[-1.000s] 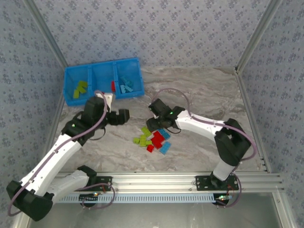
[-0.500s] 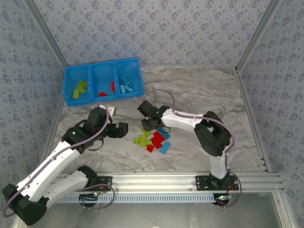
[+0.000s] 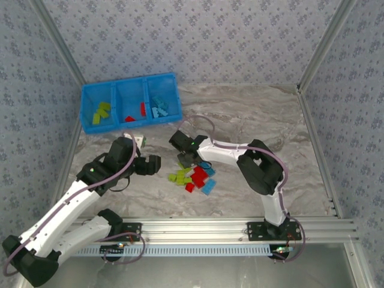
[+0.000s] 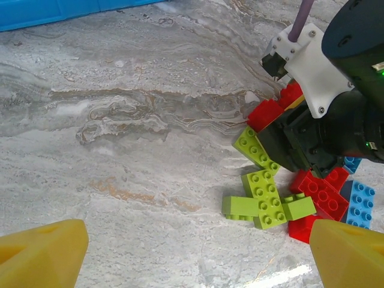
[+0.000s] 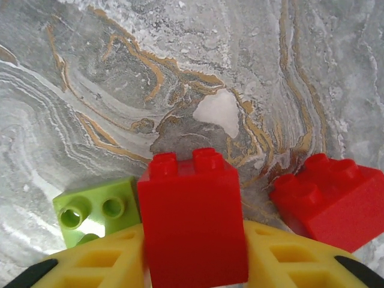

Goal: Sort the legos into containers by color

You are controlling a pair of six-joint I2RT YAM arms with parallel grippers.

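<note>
A loose pile of red, lime green and light blue legos (image 3: 193, 176) lies mid-table. My right gripper (image 3: 187, 157) sits at the pile's far-left edge, shut on a red brick (image 5: 192, 216) whose studs point away from the wrist. Beside it lie a green brick (image 5: 96, 210) and another red brick (image 5: 330, 201). My left gripper (image 3: 157, 165) hovers open just left of the pile, its yellow fingers (image 4: 42, 252) wide apart with nothing between them; green bricks (image 4: 264, 198) lie ahead of it. The blue bin (image 3: 129, 81) stands at the far left, holding green (image 3: 101, 113), red (image 3: 143, 108) and light blue (image 3: 159, 107) bricks in separate containers.
The right arm's black wrist (image 4: 312, 141) hangs over the pile close to my left gripper. Patterned walls and metal posts enclose the marbled table (image 3: 258, 120). An aluminium rail (image 3: 198, 228) runs along the near edge.
My right gripper slid left to the pile's far-left edge and closed on a red brick. The left gripper drew back from the bin toward the pile and opened a little wider.
</note>
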